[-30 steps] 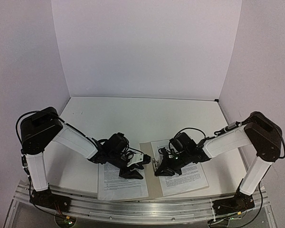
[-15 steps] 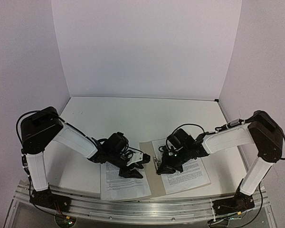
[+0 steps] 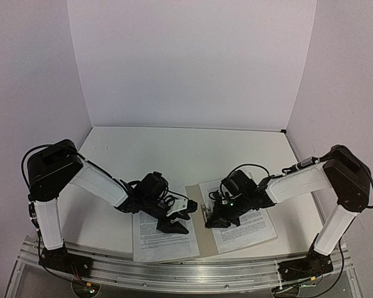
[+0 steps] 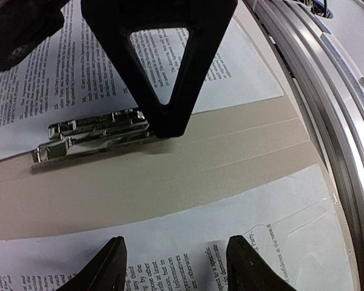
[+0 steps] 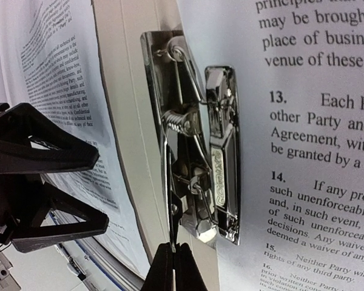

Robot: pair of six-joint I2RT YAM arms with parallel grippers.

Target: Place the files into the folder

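Nearest the right pincer point(image 5: 173, 262), the right sheet point(image 5: 303, 182) reads in black type "13. Each Pa", "other Party and", "14. If any prov" and "deemed a waiver of any". Farther along it are "may be brought", "place of business" and "venue of these c". The print on the left sheet point(image 4: 188, 242) is too skewed to read. The right pincer is clenched, its tips pinched on a thin wire of the metal clip point(image 5: 200, 157) straight ahead of it. The clip sits on the tan folder point(image 4: 170, 176), at the edge of the right sheet. The left pincer point(image 4: 177, 271) is released, its fingers spread wide over the left sheet; whether they touch it I cannot tell. Just beyond its tips that sheet overlaps the folder's bare middle strip, then come the clip and the right pincer. The folder lies open on the white worktop point(image 3: 174, 149), with a metal rail point(image 4: 327, 103) off to one side of the left pincer.
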